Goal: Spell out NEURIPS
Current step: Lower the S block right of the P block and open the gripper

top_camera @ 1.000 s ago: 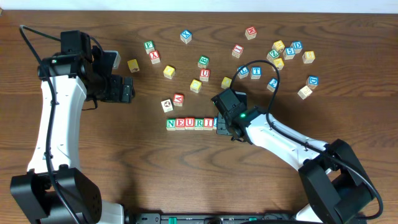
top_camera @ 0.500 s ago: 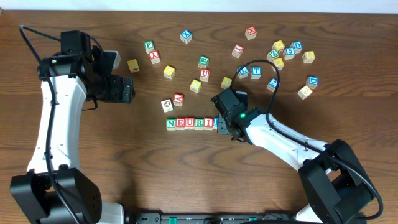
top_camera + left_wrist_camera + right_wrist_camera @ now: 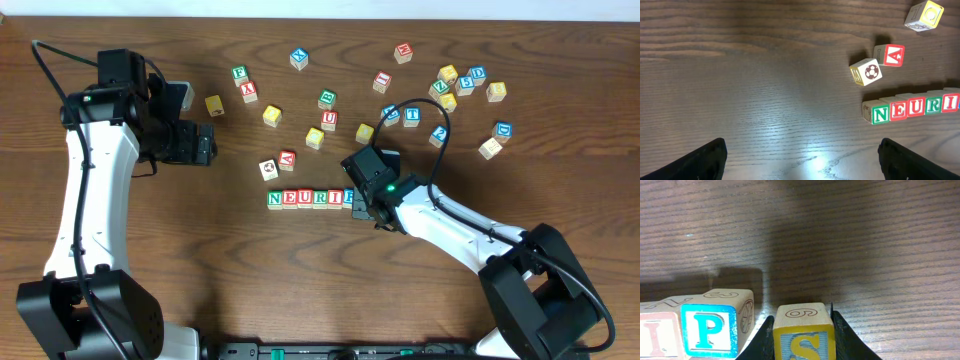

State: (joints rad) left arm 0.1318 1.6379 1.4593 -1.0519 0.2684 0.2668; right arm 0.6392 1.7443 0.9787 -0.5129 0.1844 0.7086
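The right hand (image 3: 802,346) is closed narrowly on the yellow S cube (image 3: 802,330), one dark finger (image 3: 846,342) pressed to each side face. The S cube sits upright just to the right of the blue P cube (image 3: 710,327), with a thin gap between them. Whether it rests on the table (image 3: 865,240) cannot be told. The P cube touches the red I cube (image 3: 651,335) on its other side.

From overhead, the right hand (image 3: 356,200) is at the right end of the row, where N (image 3: 274,199), E (image 3: 289,199), U (image 3: 304,198), R (image 3: 319,198) and I run side by side in a straight line.

The left hand (image 3: 200,143) hovers well apart at the upper left, its fingers (image 3: 705,157) spread wide and holding nothing. Its camera looks down on bare table, a soccer-ball cube (image 3: 866,72) and a red A cube (image 3: 892,55) just above the row's N end.
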